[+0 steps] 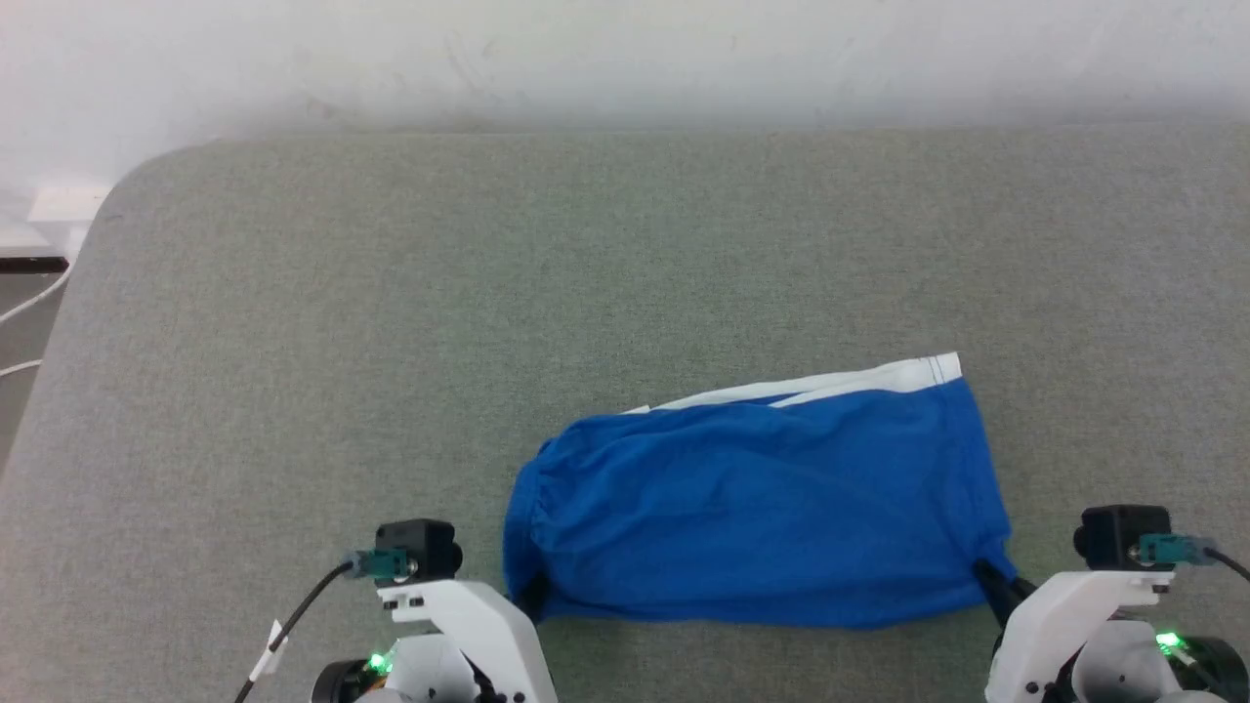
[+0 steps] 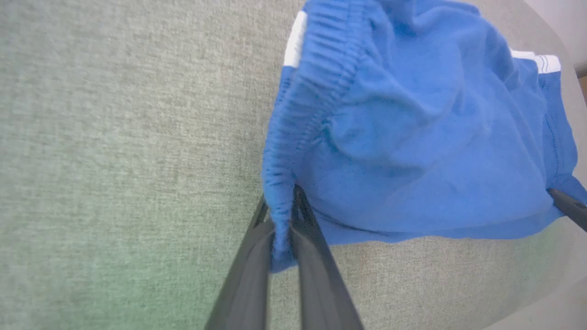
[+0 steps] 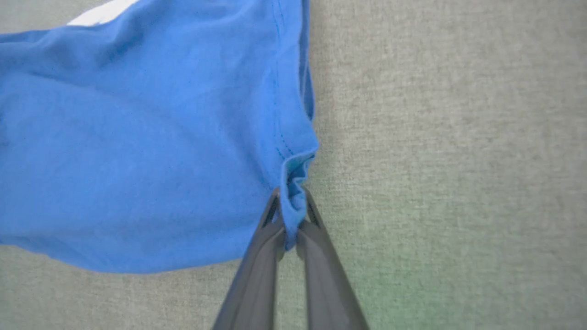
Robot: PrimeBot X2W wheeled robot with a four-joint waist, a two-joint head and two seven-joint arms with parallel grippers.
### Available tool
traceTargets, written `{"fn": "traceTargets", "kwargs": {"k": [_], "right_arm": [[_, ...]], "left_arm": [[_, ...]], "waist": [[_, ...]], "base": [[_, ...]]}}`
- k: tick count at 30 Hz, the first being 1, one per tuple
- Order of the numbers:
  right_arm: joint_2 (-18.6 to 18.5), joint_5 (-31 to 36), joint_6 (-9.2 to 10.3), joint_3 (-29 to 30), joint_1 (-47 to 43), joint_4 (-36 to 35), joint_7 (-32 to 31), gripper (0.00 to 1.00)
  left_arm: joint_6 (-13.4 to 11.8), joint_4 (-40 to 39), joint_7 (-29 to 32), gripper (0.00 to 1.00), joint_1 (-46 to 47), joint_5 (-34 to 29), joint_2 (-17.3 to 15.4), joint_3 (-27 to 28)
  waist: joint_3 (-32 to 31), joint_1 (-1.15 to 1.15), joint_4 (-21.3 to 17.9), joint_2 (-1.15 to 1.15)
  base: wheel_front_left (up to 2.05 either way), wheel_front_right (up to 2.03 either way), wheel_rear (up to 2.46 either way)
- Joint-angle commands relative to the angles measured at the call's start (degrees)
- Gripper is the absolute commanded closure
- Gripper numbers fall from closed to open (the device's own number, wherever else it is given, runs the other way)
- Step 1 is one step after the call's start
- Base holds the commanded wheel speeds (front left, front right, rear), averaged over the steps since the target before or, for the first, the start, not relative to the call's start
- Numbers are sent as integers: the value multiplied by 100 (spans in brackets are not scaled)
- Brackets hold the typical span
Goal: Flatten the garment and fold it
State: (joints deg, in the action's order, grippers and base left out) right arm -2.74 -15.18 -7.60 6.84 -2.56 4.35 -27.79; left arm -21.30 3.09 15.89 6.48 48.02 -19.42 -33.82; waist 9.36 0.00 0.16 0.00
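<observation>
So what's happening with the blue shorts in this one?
A two-armed robot is handling blue shorts on a grey cloth-covered table. Its left jaws are shut on the near corner at the gathered elastic edge, and its right jaws are shut on the opposite near corner by the hem. The shorts are spread out between them, wrinkled, with the white band on the far side. It looks like the flattening stage; one leg is already folded over the other.

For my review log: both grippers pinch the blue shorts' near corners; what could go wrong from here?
The left gripper and right gripper each pinch little of the garment; a pull may slip it free. The cloth is wrinkled, its white band slanted, so a fold now may come out uneven.
</observation>
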Motion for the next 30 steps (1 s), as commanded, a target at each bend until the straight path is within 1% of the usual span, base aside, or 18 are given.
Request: {"fn": "traceTargets", "kwargs": {"k": [1, 2, 3, 7, 11, 16, 21, 23, 25, 27, 30], "right_arm": [[-14, 1, 11, -7, 50, 85, 50, 77], [-14, 22, 11, -27, 59, 167, 83, 10], [-14, 0, 11, 0, 62, 229, 141, 0], [-14, -184, 11, 55, 63, 244, 532, 0], [-14, -169, 11, 63, 71, 48, 1049, 0], [-14, -8, 11, 83, 201, -78, 1713, 0], [-14, 228, 11, 94, 403, 127, 2137, 0], [-14, 311, 11, 107, 498, 275, 2184, 0], [-14, 363, 11, 120, 620, 456, 2141, 0], [-14, 420, 11, 124, 775, 637, 2050, 0], [-14, 342, 11, 34, 1023, 950, 1770, 0]], "left_arm": [[-41, -30, 38, 75, -91, 45, -48, -14], [-45, -56, 58, 41, -114, 55, -52, -26], [-44, -83, 62, 0, -137, 73, -48, -28], [15, -176, -109, 0, -219, 92, -31, 15], [147, -230, -630, 0, -287, 21, -46, 192], [387, -133, -1744, 0, -214, -294, -79, 503], [772, 284, -2848, 0, 74, -747, -149, 690], [915, 437, -3029, 0, 237, -991, -137, 816], [1025, 496, -3078, 0, 388, -1310, -92, 982], [1121, 376, -3084, 0, 497, -1709, 31, 1306], [1339, 285, -3087, 0, 494, -2198, 255, 1748]], "waist": [[-29, 0, -11, 0], [-51, 0, -7, 0], [-75, 0, -1, 0], [-203, 0, 31, 0], [-299, 0, 26, 0], [-355, 0, 37, 0], [-373, 0, 79, 0], [-364, 0, 101, 0], [-342, 0, 117, 0], [-299, 0, 128, 0], [-255, 0, 122, 0]], "base": [[0, 0, 0], [0, 0, 0], [0, 0, 0], [0, 0, 0], [0, 0, 0], [0, 0, 0], [0, 0, 0], [0, 0, 0], [0, 0, 0], [0, 0, 0], [0, 0, 0]]}}
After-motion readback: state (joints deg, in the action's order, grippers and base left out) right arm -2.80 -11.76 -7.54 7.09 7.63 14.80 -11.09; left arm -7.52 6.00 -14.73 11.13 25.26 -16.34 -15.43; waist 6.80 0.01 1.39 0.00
